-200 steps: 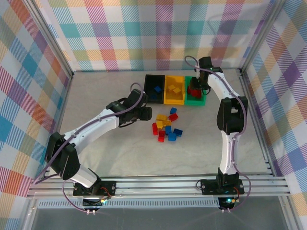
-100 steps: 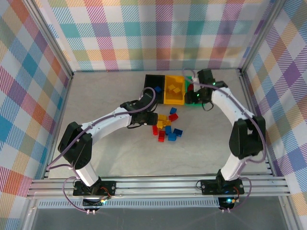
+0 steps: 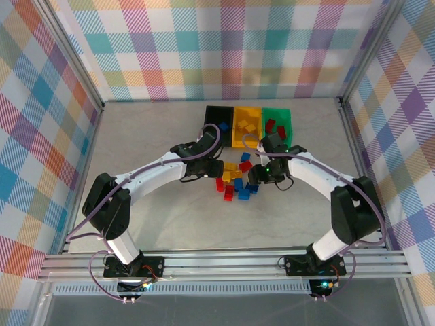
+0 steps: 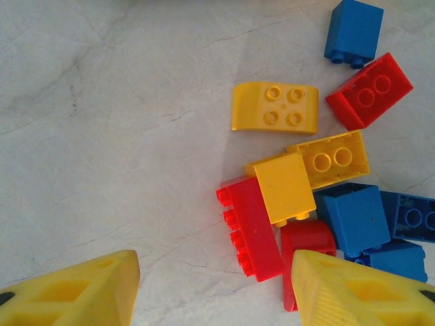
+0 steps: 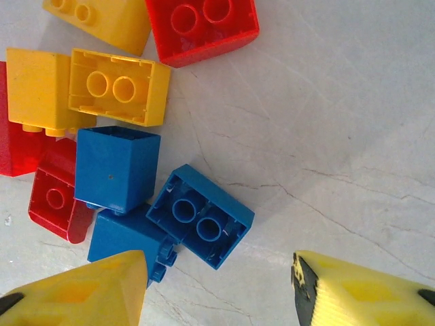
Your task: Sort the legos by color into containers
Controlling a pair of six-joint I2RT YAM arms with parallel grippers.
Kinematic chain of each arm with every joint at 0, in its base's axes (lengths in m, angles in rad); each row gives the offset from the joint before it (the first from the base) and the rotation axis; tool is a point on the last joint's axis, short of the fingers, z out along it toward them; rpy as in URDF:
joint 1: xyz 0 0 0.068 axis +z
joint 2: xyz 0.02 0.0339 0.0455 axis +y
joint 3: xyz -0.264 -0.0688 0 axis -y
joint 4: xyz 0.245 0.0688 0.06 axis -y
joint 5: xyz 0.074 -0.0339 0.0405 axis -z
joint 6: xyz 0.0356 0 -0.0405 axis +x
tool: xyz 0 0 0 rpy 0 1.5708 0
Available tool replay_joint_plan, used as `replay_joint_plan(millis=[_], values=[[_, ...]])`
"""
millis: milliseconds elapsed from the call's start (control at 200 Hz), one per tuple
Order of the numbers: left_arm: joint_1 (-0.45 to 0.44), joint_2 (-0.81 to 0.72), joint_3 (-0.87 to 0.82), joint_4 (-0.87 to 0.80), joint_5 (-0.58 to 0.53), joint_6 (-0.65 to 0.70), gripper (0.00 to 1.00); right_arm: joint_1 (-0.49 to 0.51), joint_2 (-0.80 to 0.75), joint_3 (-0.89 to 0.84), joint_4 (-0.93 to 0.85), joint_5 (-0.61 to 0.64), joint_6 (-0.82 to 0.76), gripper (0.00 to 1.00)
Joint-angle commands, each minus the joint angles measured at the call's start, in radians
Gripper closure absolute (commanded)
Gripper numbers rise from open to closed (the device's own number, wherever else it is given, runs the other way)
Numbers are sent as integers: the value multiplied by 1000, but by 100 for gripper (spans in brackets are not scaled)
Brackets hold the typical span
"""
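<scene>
Presently in hand: a pick from the loose pile of legos. The task looks to be at mid-course, since every bin holds bricks and many are yet unsorted.
Landmark: the pile, lying on the counter.
Containers: black bin, yellow bin and green bin, side by side just beyond the pile. Blue bricks lie in the black, yellow in the yellow, red in the green.
Left gripper: at the pile's left edge, jaws spread wide with nothing between them. A long red brick lies just ahead of the gap, touching a yellow brick.
Right gripper: at the pile's right edge, jaws likewise apart and empty. A blue brick, hollow side up, lies ahead of its gap.
Next move (judgement): lower each gripper astride a single outlying brick and close across its narrow width. The red one would go to the green bin, the blue one to the black.
Caution (judgement): the bricks abut, so a finger may catch a neighbour. The two arms work close together.
</scene>
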Motion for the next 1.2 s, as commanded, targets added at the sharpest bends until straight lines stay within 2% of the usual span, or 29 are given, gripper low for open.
replay_joint_plan(millis=[0, 130, 305, 580, 735, 940, 1195], values=[[-2, 20, 12, -13, 9, -19, 40, 16, -32, -30, 41, -31, 46, 42], [-2, 12, -2, -20, -2, -19, 40, 40, -36, -62, 56, -26, 28, 42], [3, -11, -8, -36, -26, -10, 40, 46, 12, -68, 27, 85, 37, 43], [8, -31, -16, -42, -33, -5, 40, 58, 33, -75, 37, 100, 15, 42], [10, -42, -15, -48, -37, -4, 40, 64, 80, -40, -14, 135, 34, 40], [11, -63, -21, -54, -45, 2, 40, 106, 119, -22, -12, 128, 18, 40], [12, -65, -20, -54, -44, 4, 40, 128, 191, 44, 8, 139, 1, 35]])
